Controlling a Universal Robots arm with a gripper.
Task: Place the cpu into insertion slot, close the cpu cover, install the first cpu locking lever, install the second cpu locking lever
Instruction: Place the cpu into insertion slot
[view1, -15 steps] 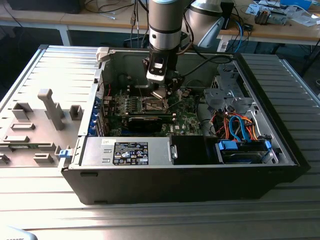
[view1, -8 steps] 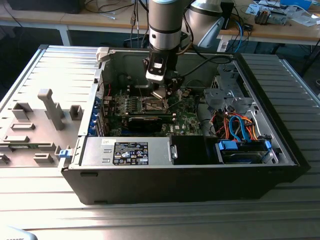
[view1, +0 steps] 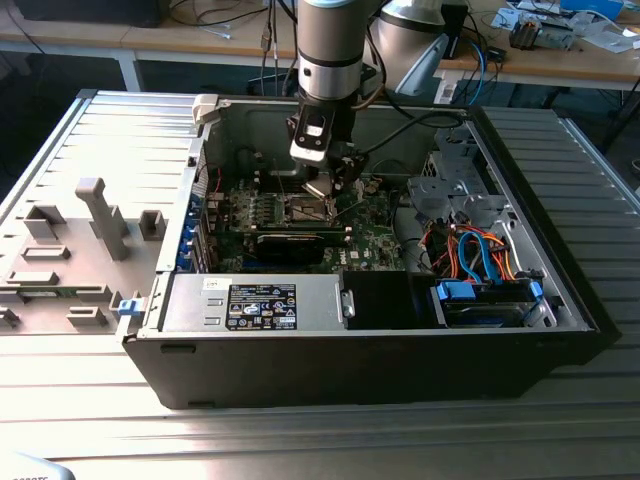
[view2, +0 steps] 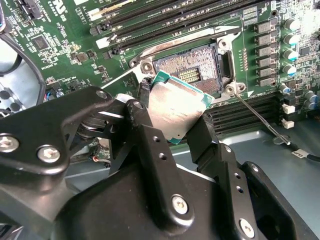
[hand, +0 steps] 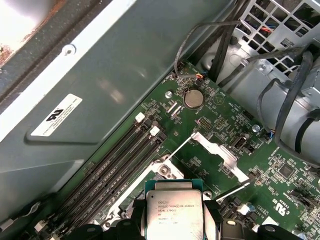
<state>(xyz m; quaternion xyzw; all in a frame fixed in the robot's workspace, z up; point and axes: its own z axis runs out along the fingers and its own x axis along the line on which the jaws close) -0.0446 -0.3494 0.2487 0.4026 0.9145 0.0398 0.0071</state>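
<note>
Silvery metal tops the cpu (view2: 175, 110), which I see tilted and clamped by its edges in my pincer (view2: 172, 129), close over the open slot (view2: 192, 67) on the green board (view2: 65, 30). Small print covers the chip's lid, and a white label (hand: 56, 115) sits on the case wall (hand: 130, 70).

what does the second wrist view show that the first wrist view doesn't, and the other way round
The second wrist view adds the bare socket with its pin field, the cpu held tilted near it, and a row of capacitors. The first wrist view adds the coin cell, the labelled case wall and black cables. Shared: the cpu clamped in the jaws, and the memory slots.
</note>
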